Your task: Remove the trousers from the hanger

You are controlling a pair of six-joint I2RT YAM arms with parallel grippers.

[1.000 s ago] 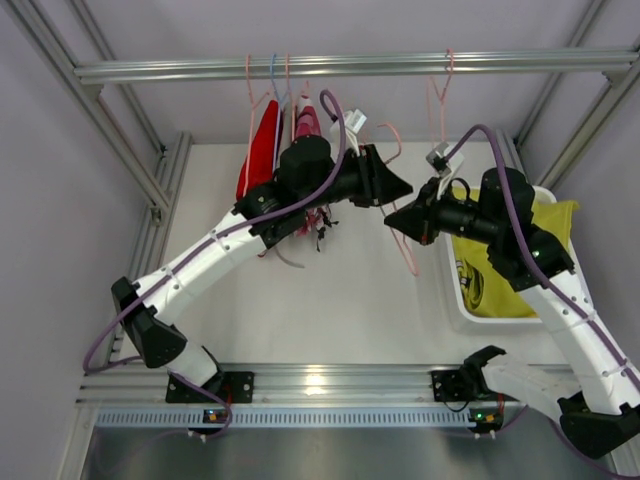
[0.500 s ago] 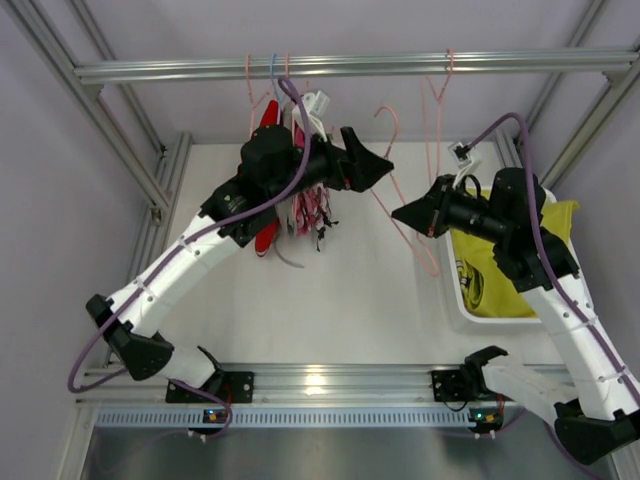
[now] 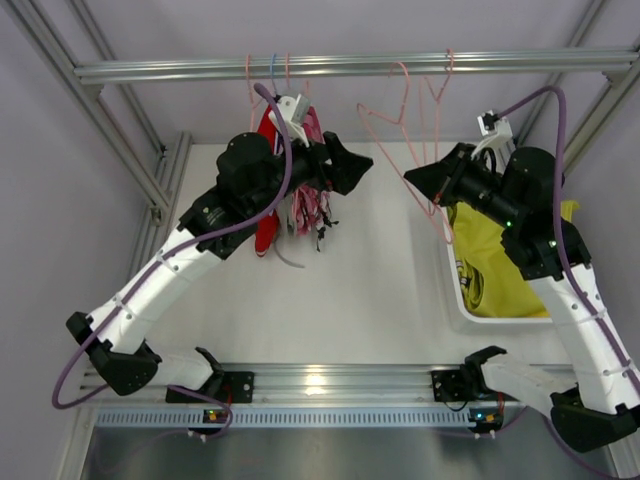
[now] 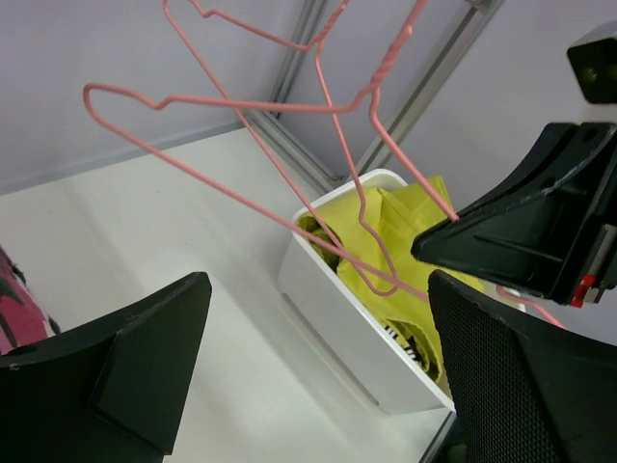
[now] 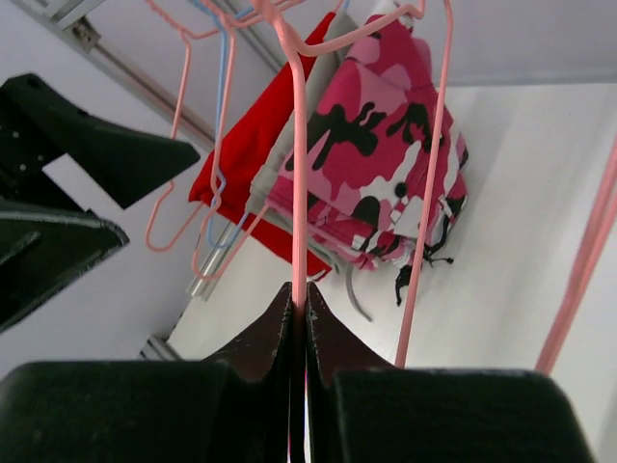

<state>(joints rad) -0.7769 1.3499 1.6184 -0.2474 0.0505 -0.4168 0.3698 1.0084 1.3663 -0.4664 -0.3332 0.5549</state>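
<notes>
trousers (image 3: 500,258): soft, likely light; in bin (image 3: 451,295), surface's (image 3: 360,300) right edge; take by fold. left hand (image 3: 352,168) gaping, empty; right hand (image 3: 410,181) pinches hanger (image 5: 298,145).

The plain white flat desk (image 3: 360,300) carries one white rectangular plastic tub (image 3: 449,290), which stands on it below the right jaws, well apart from the left jaws.
</notes>
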